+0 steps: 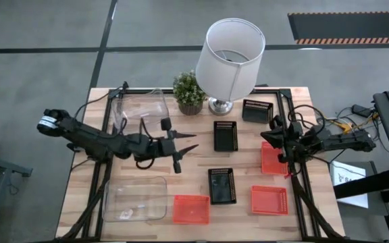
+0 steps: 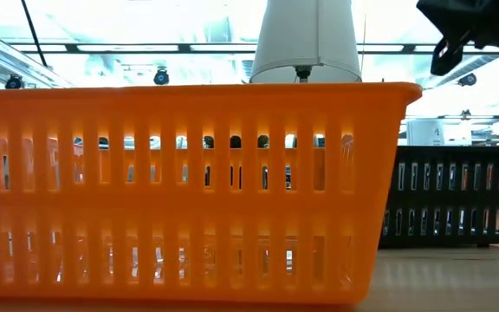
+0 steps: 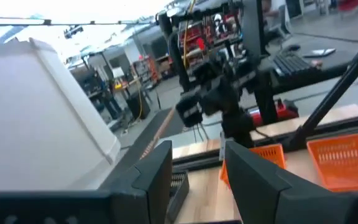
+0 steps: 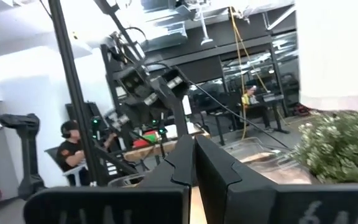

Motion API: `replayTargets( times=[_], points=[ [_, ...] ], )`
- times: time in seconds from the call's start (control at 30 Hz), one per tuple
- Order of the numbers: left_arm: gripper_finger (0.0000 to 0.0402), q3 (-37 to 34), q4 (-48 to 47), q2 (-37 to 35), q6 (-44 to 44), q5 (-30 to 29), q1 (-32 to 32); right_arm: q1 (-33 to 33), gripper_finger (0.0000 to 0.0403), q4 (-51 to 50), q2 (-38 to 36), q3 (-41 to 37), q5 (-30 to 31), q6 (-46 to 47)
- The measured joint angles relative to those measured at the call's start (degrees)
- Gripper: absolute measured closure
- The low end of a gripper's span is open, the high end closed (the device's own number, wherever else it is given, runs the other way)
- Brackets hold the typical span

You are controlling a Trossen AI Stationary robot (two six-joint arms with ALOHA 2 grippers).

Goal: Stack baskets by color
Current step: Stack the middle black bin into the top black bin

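Three orange baskets lie flat on the table: one at the near middle point(image 1: 191, 209), one near right point(image 1: 269, 200) and one at the right edge point(image 1: 270, 160). Three black baskets point(image 1: 225, 135) point(image 1: 256, 110) point(image 1: 221, 185) sit apart in the middle. One clear bin point(image 1: 140, 108) is at the far left and another point(image 1: 135, 199) at the near left. My left gripper point(image 1: 185, 144) hangs open and level over the table's middle, pointing right, with nothing between its fingers point(image 3: 253, 177). My right gripper point(image 1: 270, 138) is shut, raised beside the right-edge orange basket.
A white-shaded lamp point(image 1: 229, 57) and a small potted plant point(image 1: 189, 91) stand at the far middle, just beyond the black baskets. Bare wood lies between the left gripper and the nearest black basket. Cables run along the table's right edge point(image 1: 316, 125).
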Motion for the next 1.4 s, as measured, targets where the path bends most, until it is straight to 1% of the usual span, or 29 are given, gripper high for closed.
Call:
replayTargets(
  times=[0.17, 0.27, 0.37, 0.57, 0.67, 0.77, 0.83, 0.97, 1.1, 1.17, 1.23, 1.33, 1.4],
  points=[
    [0.0269, -2.3, 0.1, 0.0, -5.0, 0.2, 0.0, 0.4, 0.0394, -0.3, 5.6, 3.7, 0.0, 1.1],
    [0.0269, -3.2, 0.1, 0.0, -7.8, 0.2, -0.2, 0.4, 0.0394, -4.3, 9.7, 6.8, 0.0, 3.0],
    [0.0269, -4.0, 0.2, 0.0, -10.6, 0.2, -0.6, 0.4, 0.0394, -12.6, 13.7, 11.3, 0.2, 4.6],
    [0.0269, -5.5, 0.2, 0.0, -11.9, 0.3, -1.2, 0.4, 0.0394, -36.5, 21.8, 23.7, 6.2, 9.0],
    [0.0269, -5.7, 0.2, 0.0, -11.9, 0.3, -1.2, 0.4, 0.0394, -47.2, 25.9, 29.1, 7.3, 9.3],
    [0.0269, -5.7, 0.4, 0.0, -11.4, 0.3, -1.1, 0.4, 0.0391, -52.1, 29.6, 32.2, 7.9, 8.8],
    [0.0269, -5.7, 0.7, 0.0, -9.7, 0.3, -1.1, 0.4, 0.038, -53.9, 32.0, 33.8, 7.4, 7.5],
    [0.0269, -5.7, 0.6, -0.1, -5.5, -1.0, -1.0, 0.4, 0.0334, -57.6, 37.1, 36.0, 5.3, 2.6],
    [0.0269, -5.7, 0.6, -0.1, -0.8, -2.9, -1.0, 0.3, 0.028, -62.3, 41.3, 38.1, 5.8, -7.7],
    [0.0269, -5.7, 0.7, -0.1, 0.6, -3.1, -1.0, 0.2, 0.0259, -64.9, 43.4, 38.1, 6.2, -14.3],
    [0.0269, -5.7, 0.6, -0.1, 1.5, -3.5, -1.0, 0.2, 0.0243, -64.9, 45.7, 38.1, 7.3, -22.5],
    [0.0269, -5.7, 0.6, -0.1, 2.2, -4.2, -1.0, 0.2, 0.0227, -64.9, 48.7, 38.1, 8.1, -35.0],
    [0.0269, -5.7, 0.6, -0.1, 2.5, -4.3, -0.9, 0.1, 0.0224, -64.3, 51.4, 38.1, 9.5, -41.4]
  ],
)
